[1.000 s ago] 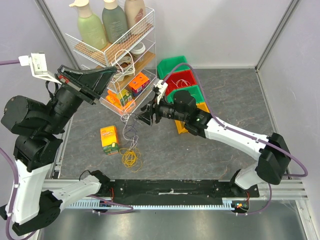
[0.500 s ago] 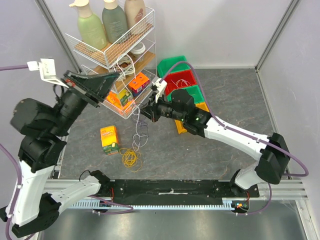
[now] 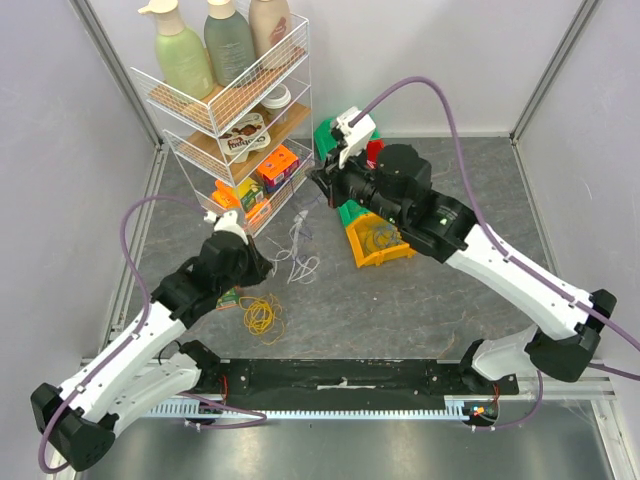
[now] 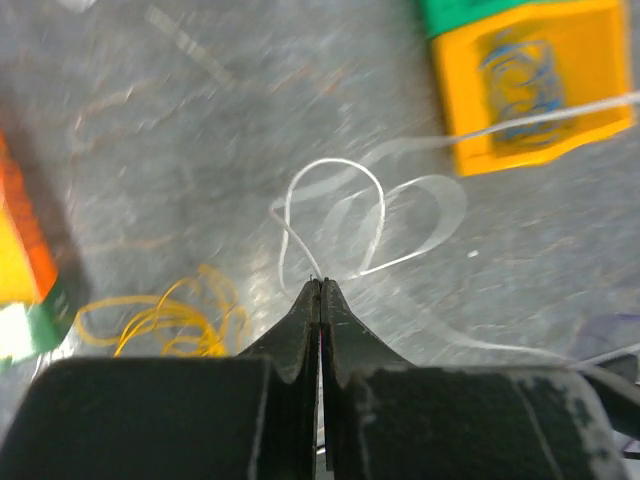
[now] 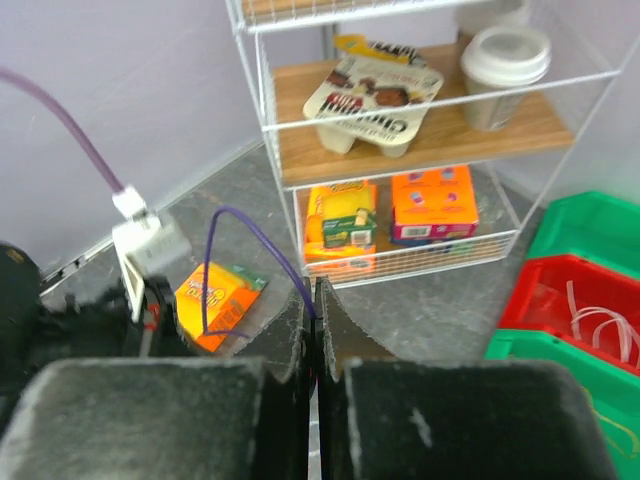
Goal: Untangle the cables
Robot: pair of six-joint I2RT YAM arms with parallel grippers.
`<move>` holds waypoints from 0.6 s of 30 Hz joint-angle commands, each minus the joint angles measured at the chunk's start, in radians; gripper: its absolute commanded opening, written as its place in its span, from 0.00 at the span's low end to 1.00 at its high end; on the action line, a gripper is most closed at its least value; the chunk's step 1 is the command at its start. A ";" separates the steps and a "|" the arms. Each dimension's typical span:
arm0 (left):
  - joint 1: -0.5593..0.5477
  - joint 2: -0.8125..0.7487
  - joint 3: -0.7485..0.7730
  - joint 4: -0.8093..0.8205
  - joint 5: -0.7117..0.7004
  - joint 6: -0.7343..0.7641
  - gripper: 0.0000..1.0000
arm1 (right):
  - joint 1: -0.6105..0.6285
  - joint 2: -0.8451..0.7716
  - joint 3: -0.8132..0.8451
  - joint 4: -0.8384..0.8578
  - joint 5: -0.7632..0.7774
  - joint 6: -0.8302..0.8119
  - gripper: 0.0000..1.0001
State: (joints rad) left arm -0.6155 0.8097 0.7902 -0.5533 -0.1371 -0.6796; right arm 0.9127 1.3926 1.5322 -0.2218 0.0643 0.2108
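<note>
A thin white cable (image 3: 300,248) lies in loops on the grey floor in front of the shelf. In the left wrist view its loop (image 4: 335,160) runs back to the tips of my left gripper (image 4: 321,283), which is shut on it low over the floor (image 3: 264,266). A yellow cable coil (image 3: 262,316) lies just left of those jaws (image 4: 150,315). My right gripper (image 3: 318,182) is raised beside the shelf and shut (image 5: 315,285) on a thin purple cable (image 5: 207,280). That cable arches up from the jaws and drops toward the left arm.
A wire shelf rack (image 3: 240,110) with bottles, cups and boxes stands at the back left. An orange box (image 5: 215,295) lies on the floor by the left arm. Green, red (image 5: 570,300) and yellow (image 3: 380,240) bins sit under the right arm.
The left arm has swung down from high beside the shelf toward the floor, still shut. The right gripper has closed on the purple cable and lifted it up and back.
</note>
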 commanded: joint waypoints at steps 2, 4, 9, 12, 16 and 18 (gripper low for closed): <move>0.002 -0.027 -0.129 -0.011 -0.070 -0.150 0.02 | 0.002 -0.047 0.169 -0.090 0.068 -0.070 0.00; 0.005 -0.009 -0.164 -0.007 -0.049 -0.175 0.02 | 0.002 -0.067 0.186 -0.090 0.074 -0.070 0.00; 0.005 -0.012 -0.192 0.004 -0.067 -0.186 0.02 | 0.002 -0.127 0.229 -0.093 0.141 -0.073 0.00; 0.003 -0.020 -0.194 -0.002 -0.078 -0.179 0.02 | 0.002 -0.156 0.262 -0.076 0.129 -0.068 0.00; 0.005 -0.037 -0.195 -0.028 -0.094 -0.181 0.02 | 0.002 -0.168 0.296 -0.065 0.196 -0.094 0.00; 0.003 -0.053 -0.198 -0.046 -0.102 -0.184 0.02 | 0.002 -0.172 0.302 -0.065 0.250 -0.111 0.00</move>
State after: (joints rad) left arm -0.6144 0.7887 0.5953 -0.5926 -0.1879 -0.8261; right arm 0.9127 1.2400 1.7908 -0.3103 0.2100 0.1440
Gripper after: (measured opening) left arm 0.022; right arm 0.011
